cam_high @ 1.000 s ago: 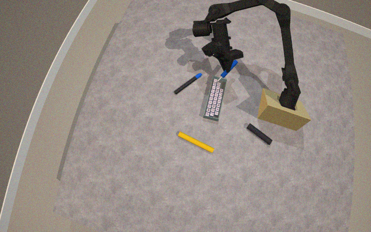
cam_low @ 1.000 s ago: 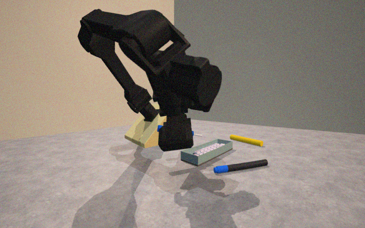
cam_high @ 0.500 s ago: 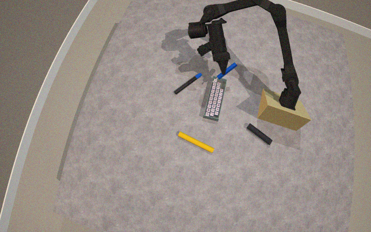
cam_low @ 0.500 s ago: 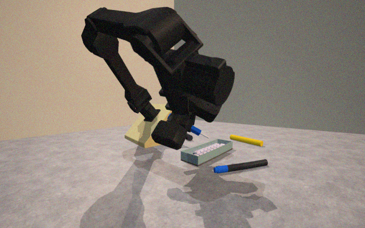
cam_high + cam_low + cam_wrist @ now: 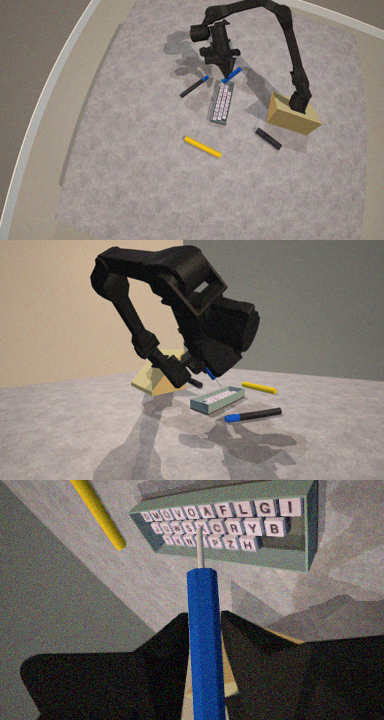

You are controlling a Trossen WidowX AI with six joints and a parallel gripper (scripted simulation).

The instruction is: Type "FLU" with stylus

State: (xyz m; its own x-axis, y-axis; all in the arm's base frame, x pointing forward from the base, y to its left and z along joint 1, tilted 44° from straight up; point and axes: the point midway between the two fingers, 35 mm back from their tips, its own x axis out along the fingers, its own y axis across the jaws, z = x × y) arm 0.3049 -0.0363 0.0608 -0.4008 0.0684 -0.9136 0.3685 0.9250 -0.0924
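Note:
The stylus (image 5: 233, 74) (image 5: 210, 373) (image 5: 204, 595) has a blue body and a thin pale tip. My gripper (image 5: 228, 75) (image 5: 204, 619) is shut on its blue body, and the stylus is tilted. The keyboard (image 5: 218, 122) (image 5: 223, 402) (image 5: 312, 525) is a grey-green tray with rows of white letter keys. In the wrist view the tip overlaps the X key (image 5: 202, 529); the exterior view shows it above the tray rim. The F key (image 5: 223, 510) and L key (image 5: 244, 508) are in the far row, and the U key (image 5: 166, 528) is in the middle row. No key looks pressed.
A black pen with a blue end (image 5: 193, 87) (image 5: 254, 414) lies beside the keyboard. A yellow rod (image 5: 202, 147) (image 5: 259, 388) (image 5: 100, 515) lies beyond its far end. A black rod (image 5: 268, 138) (image 5: 195, 382) lies near the tan block (image 5: 291, 121) (image 5: 161, 387) under the arm's base.

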